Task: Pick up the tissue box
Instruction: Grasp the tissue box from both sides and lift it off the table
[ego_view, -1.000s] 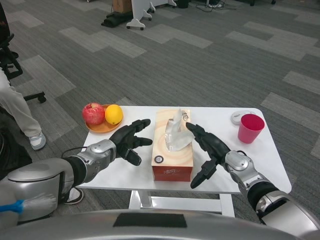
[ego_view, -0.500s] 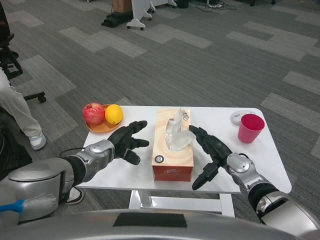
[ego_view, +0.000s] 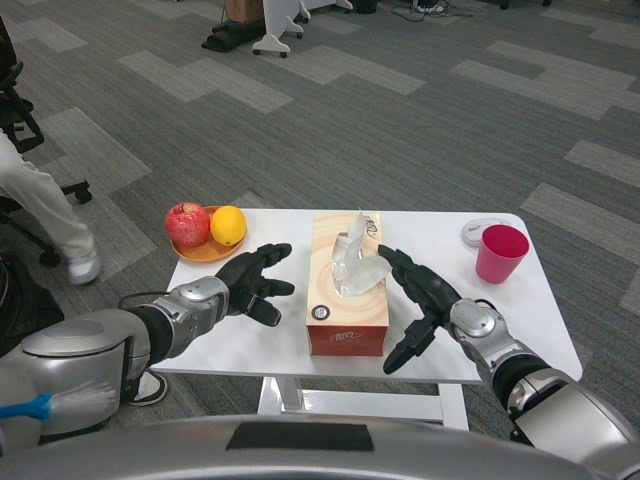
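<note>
While neither hand has the tissue box (ego_view: 347, 292) yet, the risk lies in how the two sides close: the left hand (ego_view: 252, 283) hovers just beside the box's left wall with its fingers spread and nothing in them, and the right hand (ego_view: 421, 299) waits just beside the right wall, likewise spread and empty, so if one palm lands before the other the light cardboard would likely skid sideways across the white table (ego_view: 520, 330) rather than lift, and too hard a squeeze could buckle the walls. On the far left a person's leg and shoe (ego_view: 60, 220) show past the table edge, well apart from the work. Behind the left hand sits a plate (ego_view: 196, 253) carrying a red apple (ego_view: 187, 224) and a lemon (ego_view: 228, 226), near enough that a wide backswing of that arm could knock them. The box itself stands in the middle of the table, a tissue (ego_view: 355, 262) sticking up from its top slot, which a finger could snag. Off to the right, a pink cup (ego_view: 498, 255) and a small round lid (ego_view: 484, 234) stand clear of the right hand's path, so nothing blocks either side
</note>
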